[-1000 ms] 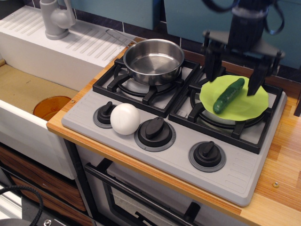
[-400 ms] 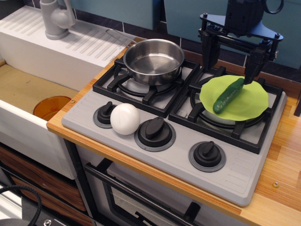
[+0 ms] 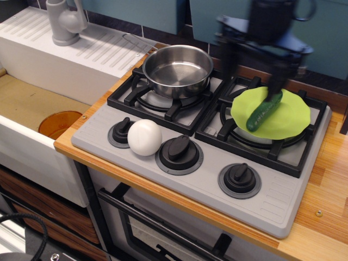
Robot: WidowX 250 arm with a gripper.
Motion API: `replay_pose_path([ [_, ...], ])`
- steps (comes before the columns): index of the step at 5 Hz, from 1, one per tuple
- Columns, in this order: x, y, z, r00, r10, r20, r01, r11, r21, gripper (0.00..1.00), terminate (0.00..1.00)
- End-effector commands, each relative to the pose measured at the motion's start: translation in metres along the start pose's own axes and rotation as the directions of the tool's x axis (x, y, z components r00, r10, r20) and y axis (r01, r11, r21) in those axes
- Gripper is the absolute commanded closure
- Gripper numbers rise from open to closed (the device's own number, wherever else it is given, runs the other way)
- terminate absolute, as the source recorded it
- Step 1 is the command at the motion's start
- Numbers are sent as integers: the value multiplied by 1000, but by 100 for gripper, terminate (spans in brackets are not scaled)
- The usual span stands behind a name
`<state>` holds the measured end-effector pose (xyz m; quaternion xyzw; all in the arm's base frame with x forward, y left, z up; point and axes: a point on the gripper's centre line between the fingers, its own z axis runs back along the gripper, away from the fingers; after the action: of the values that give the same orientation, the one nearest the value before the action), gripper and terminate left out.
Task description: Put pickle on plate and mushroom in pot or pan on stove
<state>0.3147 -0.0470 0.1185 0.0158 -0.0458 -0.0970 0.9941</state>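
Note:
The dark green pickle [image 3: 264, 111] lies on the lime-green plate [image 3: 288, 120], which rests on the right burner grate of the grey stove [image 3: 206, 179]. The white mushroom [image 3: 144, 137] sits on the stove's front panel beside the left knob. The steel pan [image 3: 178, 70] stands empty on the left burner. My gripper [image 3: 253, 73] is open and empty, blurred by motion, hovering above the left half of the plate, with its right finger over the pickle's far end.
Three black knobs [image 3: 179, 149] line the stove front. A sink [image 3: 32, 109] with an orange disc [image 3: 60, 124] lies at the left, with a grey faucet [image 3: 65, 22] and white drainboard behind. Wooden counter [image 3: 326, 185] runs along the right.
My gripper has risen off the plate and shifted left toward the pan. The pickle stays lying on the plate. The mushroom and pan have not moved.

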Motion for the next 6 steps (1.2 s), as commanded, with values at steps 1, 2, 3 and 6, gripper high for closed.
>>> replay_pose_path([
  [1, -27, 60, 35, 989, -58, 135, 34, 984, 176, 0, 0],
  [2, -37, 70, 29, 989, -14, 145, -25, 965, 261, 0, 0],
  [3, -44, 75, 20, 986, 44, 159, -83, 966, 247, 0, 0],
  [6, -56, 71, -18, 973, 91, 213, -134, 971, 196, 0, 0],
])
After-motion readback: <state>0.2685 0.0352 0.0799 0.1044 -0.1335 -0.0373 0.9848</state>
